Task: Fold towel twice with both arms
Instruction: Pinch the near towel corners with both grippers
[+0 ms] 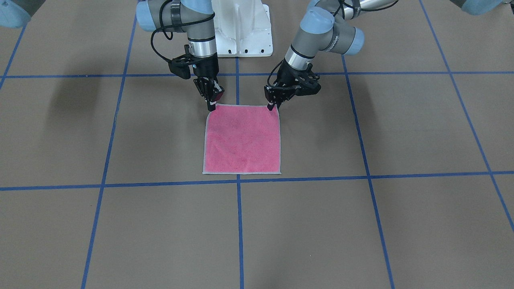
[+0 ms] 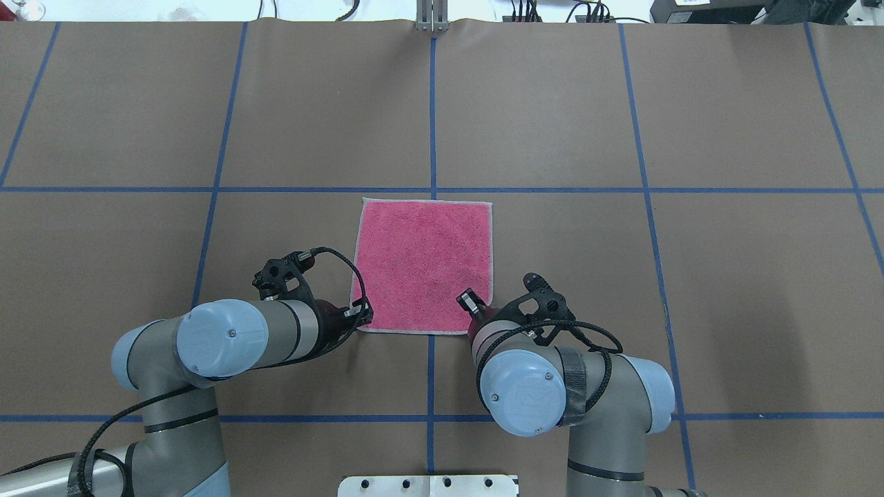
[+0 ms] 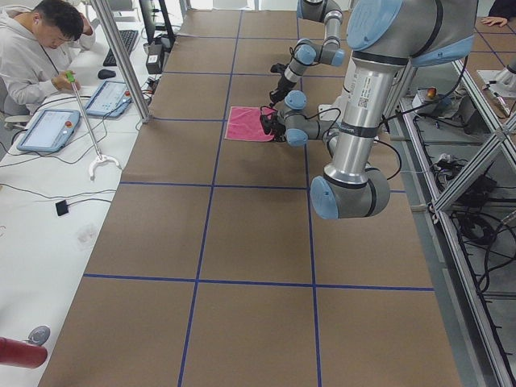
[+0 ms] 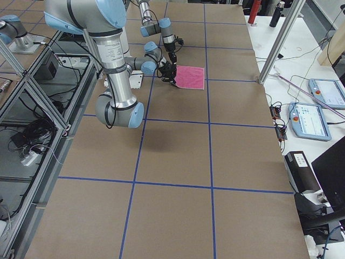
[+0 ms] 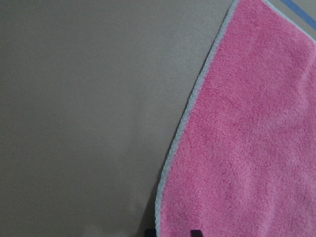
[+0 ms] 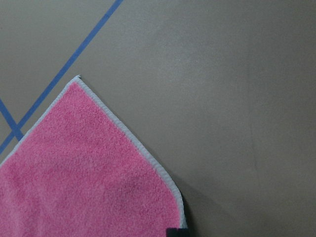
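The towel (image 1: 241,138) lies flat on the brown table, pink face up, with pale grey edging; it also shows in the overhead view (image 2: 425,266). My left gripper (image 1: 272,106) is down at the towel's near left corner (image 2: 362,315), its fingers still partly open at the edging. My right gripper (image 1: 211,106) is at the near right corner (image 2: 469,301), pinched on the corner. In the left wrist view the towel (image 5: 247,148) has its edge slightly raised, with shadow under it. The right wrist view shows the towel (image 6: 89,173) the same way.
The white pedestal base (image 1: 245,32) stands just behind the two grippers. Blue tape lines (image 2: 432,117) divide the table into squares. An operator (image 3: 36,48) sits at a side desk with tablets (image 3: 50,129), beyond the table's far edge.
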`<state>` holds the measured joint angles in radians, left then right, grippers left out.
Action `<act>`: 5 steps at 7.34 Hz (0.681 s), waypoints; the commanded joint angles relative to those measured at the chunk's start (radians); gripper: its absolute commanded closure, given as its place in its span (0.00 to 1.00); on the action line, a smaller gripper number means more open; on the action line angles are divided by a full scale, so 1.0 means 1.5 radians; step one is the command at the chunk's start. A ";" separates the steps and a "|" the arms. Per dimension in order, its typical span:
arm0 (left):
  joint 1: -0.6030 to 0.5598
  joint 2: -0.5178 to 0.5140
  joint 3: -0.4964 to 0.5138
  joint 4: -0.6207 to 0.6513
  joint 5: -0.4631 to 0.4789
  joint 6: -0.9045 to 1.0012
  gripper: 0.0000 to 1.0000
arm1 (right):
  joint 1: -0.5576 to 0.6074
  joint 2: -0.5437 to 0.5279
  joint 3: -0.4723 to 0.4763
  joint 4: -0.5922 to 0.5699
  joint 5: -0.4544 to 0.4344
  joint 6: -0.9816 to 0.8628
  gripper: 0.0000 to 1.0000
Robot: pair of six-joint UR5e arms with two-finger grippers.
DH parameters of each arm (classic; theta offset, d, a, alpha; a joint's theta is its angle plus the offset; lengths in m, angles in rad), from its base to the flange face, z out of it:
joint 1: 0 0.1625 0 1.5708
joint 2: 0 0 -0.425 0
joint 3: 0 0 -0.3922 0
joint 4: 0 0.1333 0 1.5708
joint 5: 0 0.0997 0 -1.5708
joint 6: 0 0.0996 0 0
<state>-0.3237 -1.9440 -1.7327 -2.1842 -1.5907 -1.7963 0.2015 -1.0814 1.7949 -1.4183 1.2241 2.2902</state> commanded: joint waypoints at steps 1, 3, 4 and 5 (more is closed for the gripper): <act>-0.002 0.001 -0.002 0.000 0.000 0.001 0.69 | 0.001 0.000 0.000 0.000 0.000 0.000 1.00; -0.002 0.024 -0.026 0.000 -0.003 0.001 0.69 | 0.001 0.000 0.001 0.000 0.000 0.000 1.00; -0.001 0.032 -0.034 0.000 -0.002 0.001 0.70 | 0.002 0.000 0.000 0.000 0.000 0.000 1.00; 0.001 0.031 -0.034 0.000 -0.001 0.000 0.70 | 0.002 0.000 0.000 0.000 0.000 0.000 1.00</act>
<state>-0.3250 -1.9034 -1.7770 -2.1844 -1.5935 -1.7950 0.2035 -1.0814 1.7954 -1.4189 1.2241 2.2902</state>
